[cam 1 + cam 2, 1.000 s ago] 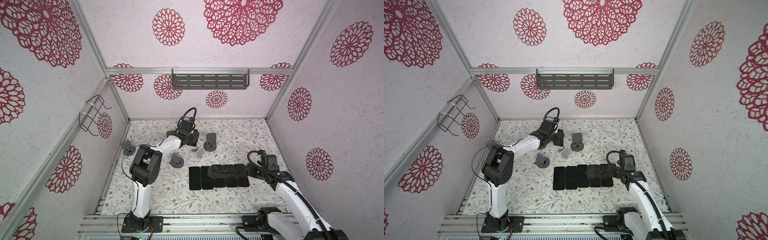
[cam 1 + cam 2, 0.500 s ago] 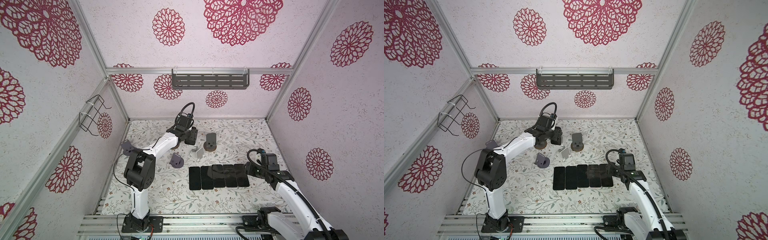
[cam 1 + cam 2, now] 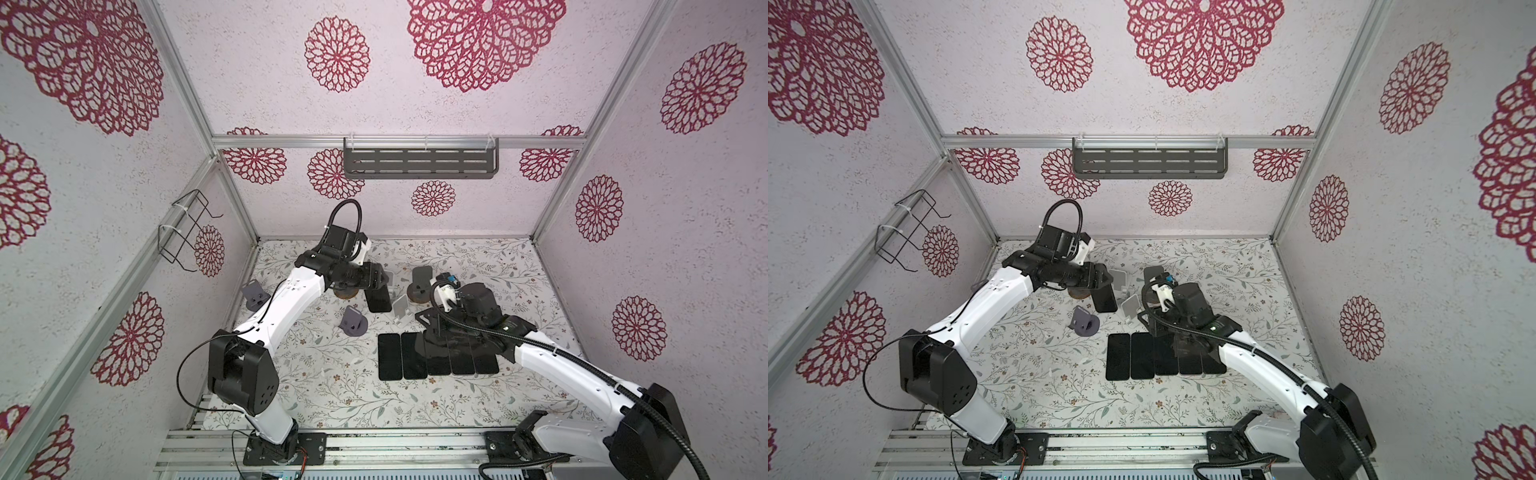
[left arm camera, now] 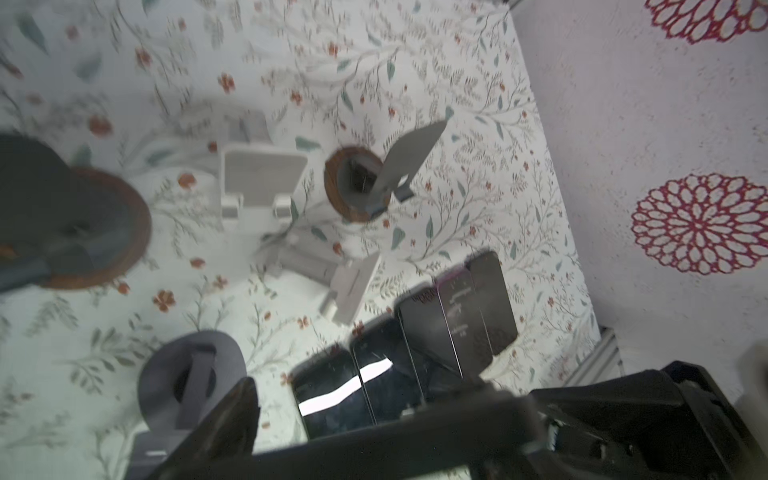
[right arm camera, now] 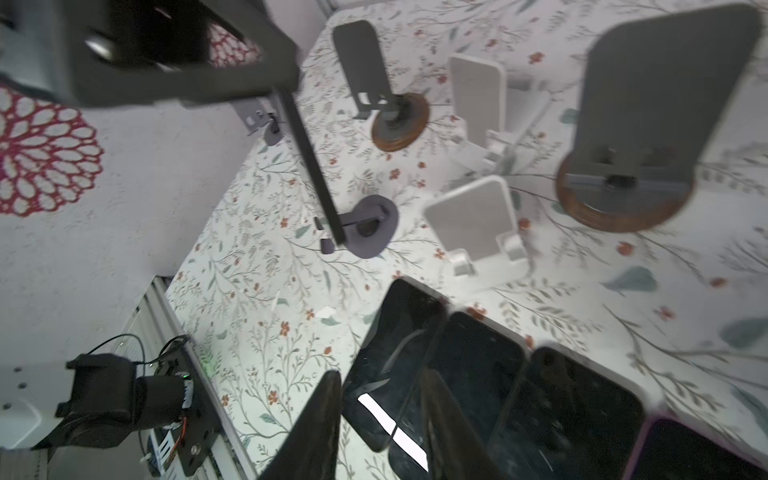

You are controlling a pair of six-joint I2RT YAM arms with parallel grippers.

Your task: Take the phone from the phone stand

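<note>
Black phone (image 3: 379,301) gripped by left claw (image 3: 376,282), beside wood-based stand (image 3: 345,294)

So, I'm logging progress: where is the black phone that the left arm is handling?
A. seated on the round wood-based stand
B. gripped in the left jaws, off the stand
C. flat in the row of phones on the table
B: in a top view the black phone hangs from the left jaws, beside the round wood-based stand and not on it.

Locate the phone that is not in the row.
In both top views the phone hangs in the left gripper, left of centre, between a brown-based stand and a white stand, behind the row of phones.
</note>
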